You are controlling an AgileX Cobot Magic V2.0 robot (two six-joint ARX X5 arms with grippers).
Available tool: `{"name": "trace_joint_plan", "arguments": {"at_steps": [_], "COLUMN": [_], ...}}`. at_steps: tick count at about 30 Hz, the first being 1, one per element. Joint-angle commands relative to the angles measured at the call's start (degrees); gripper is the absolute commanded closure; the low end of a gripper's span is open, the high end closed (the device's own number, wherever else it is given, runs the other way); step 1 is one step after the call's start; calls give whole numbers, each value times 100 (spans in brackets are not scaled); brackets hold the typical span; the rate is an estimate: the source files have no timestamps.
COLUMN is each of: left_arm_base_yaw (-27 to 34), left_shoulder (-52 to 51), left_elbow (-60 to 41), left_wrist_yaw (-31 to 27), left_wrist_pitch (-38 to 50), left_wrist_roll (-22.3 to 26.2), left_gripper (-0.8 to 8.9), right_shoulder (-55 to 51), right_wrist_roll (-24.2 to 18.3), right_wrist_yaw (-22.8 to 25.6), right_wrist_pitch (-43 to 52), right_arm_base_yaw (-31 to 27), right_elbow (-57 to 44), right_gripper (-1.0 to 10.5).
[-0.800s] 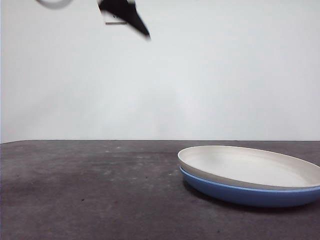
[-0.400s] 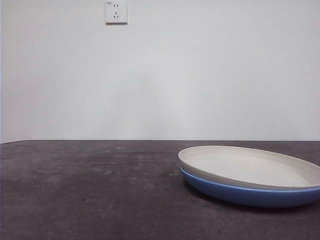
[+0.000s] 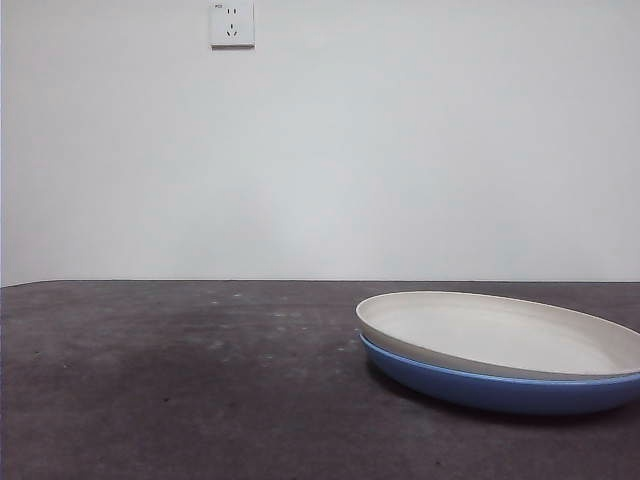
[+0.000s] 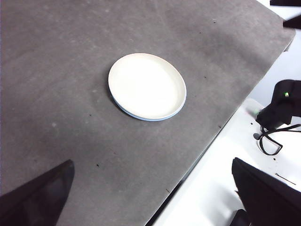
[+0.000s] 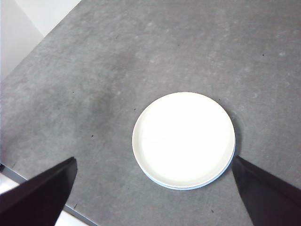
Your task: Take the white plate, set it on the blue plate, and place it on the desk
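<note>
The white plate lies stacked inside the blue plate on the desk, at the right of the front view. The stack also shows in the left wrist view, the white plate with a thin blue rim under it, and in the right wrist view with a blue rim. My left gripper is open and empty, high above the desk. My right gripper is open and empty, high above the stack. Neither gripper shows in the front view.
A wall socket sits high on the white wall behind. In the left wrist view the desk's edge runs near the stack, with black gear on a white surface beyond it. The desk's corner edge shows in the right wrist view.
A black arm tip seen at the top left of the front view one second ago has gone up out of view. The stacked plates have not moved.
</note>
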Motion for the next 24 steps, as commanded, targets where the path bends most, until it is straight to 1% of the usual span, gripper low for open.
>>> {"name": "trace_joint_plan", "arguments": {"at_steps": [1,4,8,15,19,22,24], "left_arm_base_yaw": [-35,-20,-15,-15,-15,-15,-15], "left_shoulder": [-555,-1193,-1856,-2463,-2485,-2485,-2485], "left_elbow": [-396,-905,-1484,-2282,-2337,-2337,-2337], "left_wrist_yaw": [-17,-17,-17,-17,-15,-15,-15], "left_wrist_pitch": [227,417,684,1023,1075,1078,1078], "left_wrist_roll": [-68,-251,-649,-935,-909,-874,-866], "left_gripper": [249,249,249,249,249,249,249], "right_shoulder": [39,39,39,39,44,157,352], "right_wrist_roll": [114,216,339,422,608,852,866], "right_wrist_yaw": [9,4,-20,-35,-85,-186,-173], "right_wrist_pitch": [22,-52,-212,-787,-968,-1106,-1224], "right_arm_base_yaw": [20,20,22,22,22,22,22], "right_elbow": [98,98,98,98,98,98,98], "right_gripper": [398,399,399,399,399,399,399]}}
